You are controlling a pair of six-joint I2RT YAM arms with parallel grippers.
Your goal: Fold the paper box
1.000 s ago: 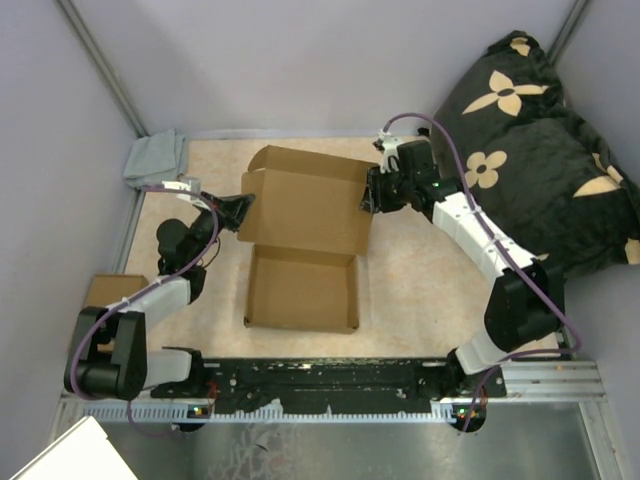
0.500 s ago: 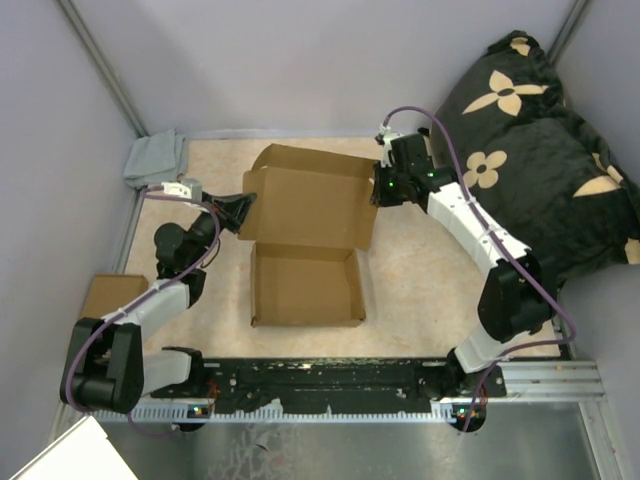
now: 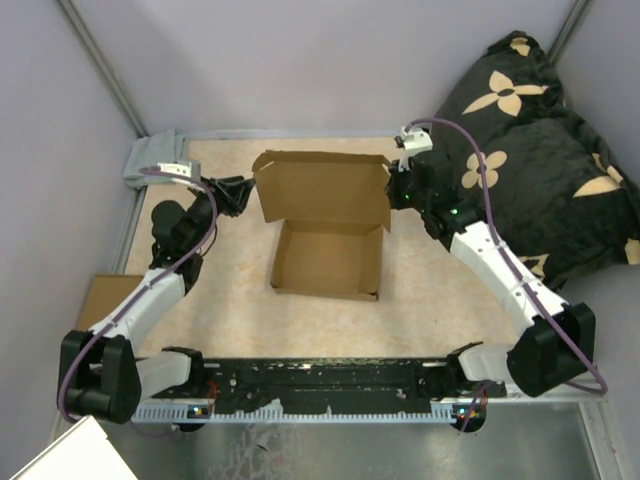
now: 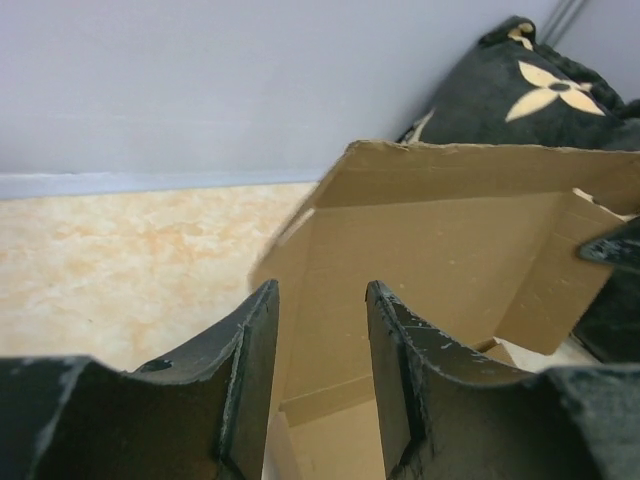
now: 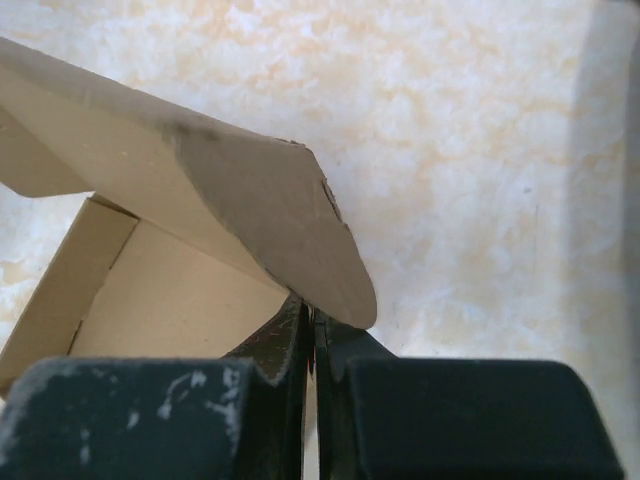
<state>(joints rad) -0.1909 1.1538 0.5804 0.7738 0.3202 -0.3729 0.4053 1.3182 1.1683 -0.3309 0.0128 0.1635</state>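
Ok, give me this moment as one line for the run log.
paper box: lid raised, not closed | left gripper: open, beside lid's left edge | right gripper: shut on lid's right flap

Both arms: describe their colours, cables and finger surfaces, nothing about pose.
The left arm and right arm have white link shells with black joints. A purple cable loops along each. The black fingers on the left gripper and right gripper show whitish scuffs.

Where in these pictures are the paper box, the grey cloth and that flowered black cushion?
paper box (image 3: 325, 190): top view, middle of its raised lid panel.
grey cloth (image 3: 155, 158): top view, centre of the bundle in the far left corner.
flowered black cushion (image 3: 540, 140): top view, dark fabric between the flowers.
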